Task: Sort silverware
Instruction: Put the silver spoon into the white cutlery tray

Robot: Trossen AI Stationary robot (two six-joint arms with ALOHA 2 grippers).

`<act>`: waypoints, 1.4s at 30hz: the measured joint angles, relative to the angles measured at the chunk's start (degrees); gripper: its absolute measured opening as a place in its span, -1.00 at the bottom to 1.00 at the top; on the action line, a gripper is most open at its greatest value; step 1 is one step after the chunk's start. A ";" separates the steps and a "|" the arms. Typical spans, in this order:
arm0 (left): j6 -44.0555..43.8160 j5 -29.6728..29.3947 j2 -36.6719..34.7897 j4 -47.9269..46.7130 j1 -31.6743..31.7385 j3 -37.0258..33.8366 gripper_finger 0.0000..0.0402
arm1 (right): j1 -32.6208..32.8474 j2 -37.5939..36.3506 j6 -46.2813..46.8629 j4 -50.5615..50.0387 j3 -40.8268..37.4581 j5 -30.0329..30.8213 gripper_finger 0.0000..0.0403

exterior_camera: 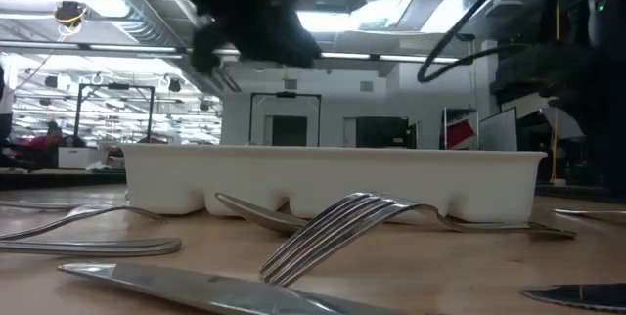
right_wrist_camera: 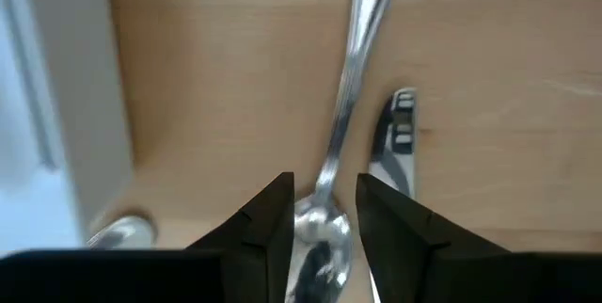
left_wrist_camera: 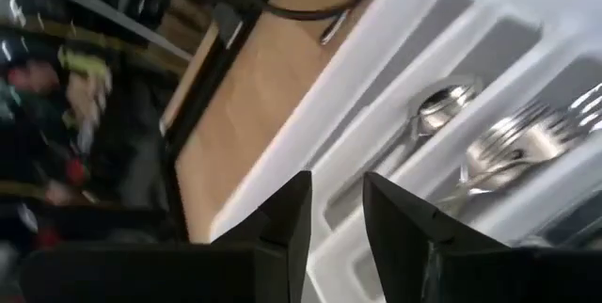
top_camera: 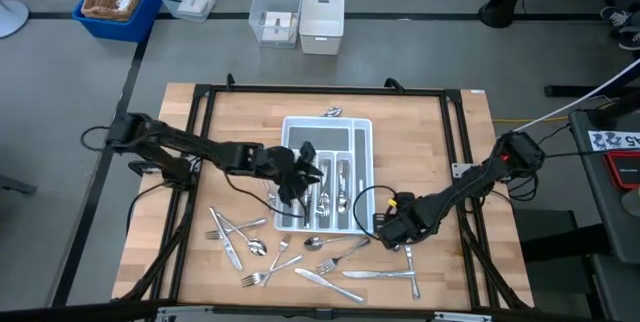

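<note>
From above, the left gripper (top_camera: 300,167) hangs over the white tray (top_camera: 362,132); loose silverware (top_camera: 300,257) is scattered on the bench (top_camera: 440,132) in front of it. At bench height, a fork (exterior_camera: 333,227) lies before the tray. The left wrist view shows its fingers spread, empty, above a spoon (left_wrist_camera: 442,105) in a slot. The right gripper (right_wrist_camera: 321,214) straddles a spoon's (right_wrist_camera: 353,77) handle on the bench beside the tray.

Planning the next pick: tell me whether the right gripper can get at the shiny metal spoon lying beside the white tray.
Probably yes. The right gripper already straddles the shiny metal spoon on bare wood, fingers either side; a knife handle lies close alongside.
</note>
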 joint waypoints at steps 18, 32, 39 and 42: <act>-69.18 0.05 -18.48 -36.77 -2.24 0.02 -0.56 | 0.02 5.79 -0.12 0.75 0.13 1.15 -0.68; -122.72 2.03 -18.09 -52.78 -6.36 -4.03 -0.56 | 0.02 1.75 -2.96 1.97 1.27 2.14 -0.94; -129.22 2.45 -18.09 -52.08 -7.08 -8.82 -0.56 | 0.02 -3.96 -3.54 1.89 6.06 11.62 -0.93; -129.85 2.48 -18.09 -49.88 -7.08 -10.11 -0.56 | 0.02 -4.71 -6.27 2.13 8.77 19.18 -0.93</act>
